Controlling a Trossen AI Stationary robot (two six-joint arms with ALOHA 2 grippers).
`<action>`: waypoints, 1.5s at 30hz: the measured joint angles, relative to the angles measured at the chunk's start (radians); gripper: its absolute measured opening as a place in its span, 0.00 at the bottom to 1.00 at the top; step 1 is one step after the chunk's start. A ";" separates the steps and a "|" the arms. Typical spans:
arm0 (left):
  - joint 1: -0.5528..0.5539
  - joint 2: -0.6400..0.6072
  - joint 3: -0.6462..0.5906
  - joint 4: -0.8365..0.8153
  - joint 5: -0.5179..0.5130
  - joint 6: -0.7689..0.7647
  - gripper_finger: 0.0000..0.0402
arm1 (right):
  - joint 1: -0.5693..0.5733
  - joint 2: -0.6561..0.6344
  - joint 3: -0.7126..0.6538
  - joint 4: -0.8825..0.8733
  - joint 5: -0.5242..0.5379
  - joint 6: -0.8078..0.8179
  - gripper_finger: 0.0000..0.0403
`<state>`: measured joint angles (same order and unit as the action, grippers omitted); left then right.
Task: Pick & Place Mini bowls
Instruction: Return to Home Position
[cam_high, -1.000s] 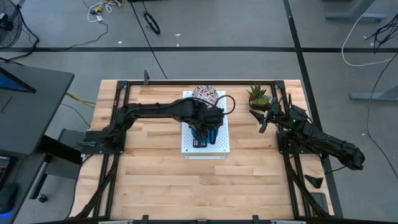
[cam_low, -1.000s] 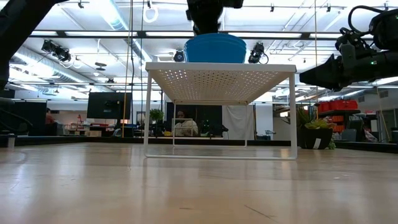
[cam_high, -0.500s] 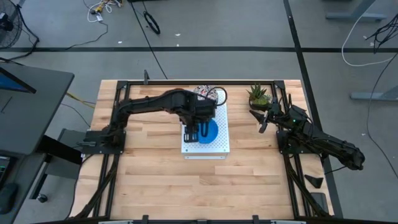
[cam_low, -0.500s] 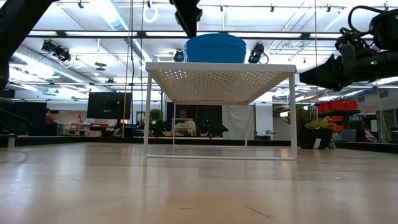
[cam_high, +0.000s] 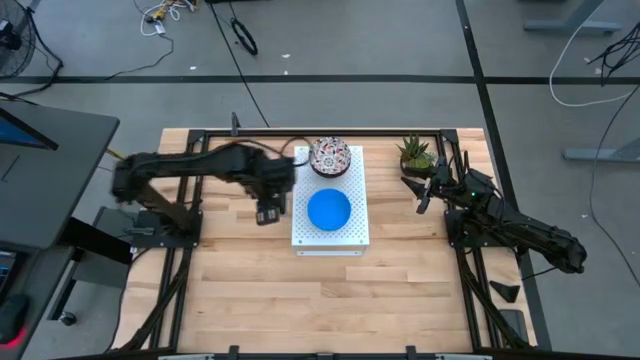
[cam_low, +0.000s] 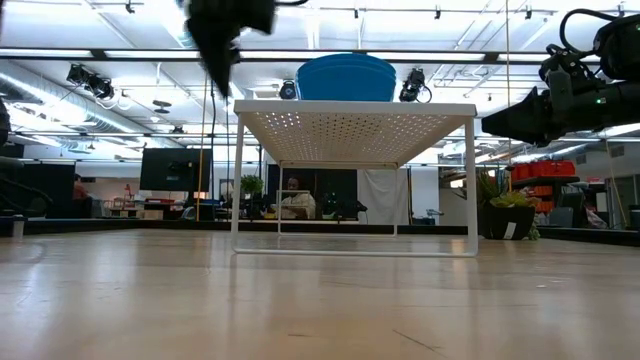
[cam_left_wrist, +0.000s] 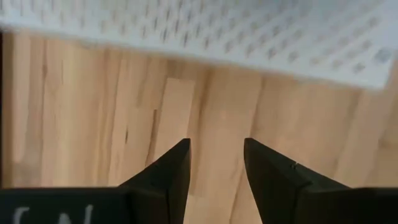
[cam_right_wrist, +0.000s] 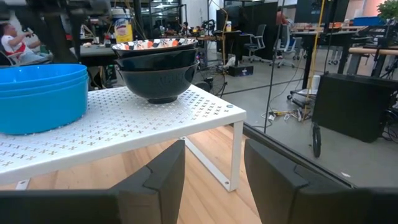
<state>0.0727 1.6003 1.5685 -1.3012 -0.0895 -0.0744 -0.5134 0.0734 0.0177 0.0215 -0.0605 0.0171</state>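
The blue mini bowls (cam_high: 328, 209) stand nested in one stack on the white perforated board (cam_high: 303, 236); the right wrist view shows this blue stack (cam_right_wrist: 40, 96) from the side. The patterned mini bowls (cam_high: 330, 157) are stacked at the board's far end; in the right wrist view the patterned stack (cam_right_wrist: 158, 68) looks dark outside. My left gripper (cam_high: 267, 210) is open and hovers over bare wood just left of the board. In its own view, my left gripper (cam_left_wrist: 216, 162) looks down on the wood beside the board's edge (cam_left_wrist: 249, 43). My right gripper (cam_high: 425, 190) waits open, right of the board.
A small green potted plant (cam_high: 415, 152) stands at the table's far right, close to my right gripper. The board is a raised shelf on thin white legs (cam_low: 237, 180). Black frame rails (cam_high: 190, 180) run along the table's left, right and far sides. Bare wood (cam_high: 320, 300) spreads toward the near edge.
My left gripper has drawn away from the blue bowls, moving quickly toward the table's left edge, off the board and over bare wood. The blue stack has stayed where it was on the board and now shows uncovered from above.
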 joint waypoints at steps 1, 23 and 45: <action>0.007 -0.045 -0.071 0.040 -0.005 -0.013 0.38 | 0.000 0.000 0.000 0.000 0.000 0.000 0.42; 0.128 -0.689 -1.145 0.912 -0.224 -0.195 0.38 | 0.000 0.000 0.000 0.000 0.000 0.000 0.42; 0.127 -1.103 -1.560 1.397 -0.160 -0.139 0.38 | 0.000 0.000 0.000 0.000 0.000 0.000 0.42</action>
<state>0.2001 0.4972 0.0090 0.0956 -0.2495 -0.2134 -0.5137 0.0734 0.0177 0.0216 -0.0605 0.0174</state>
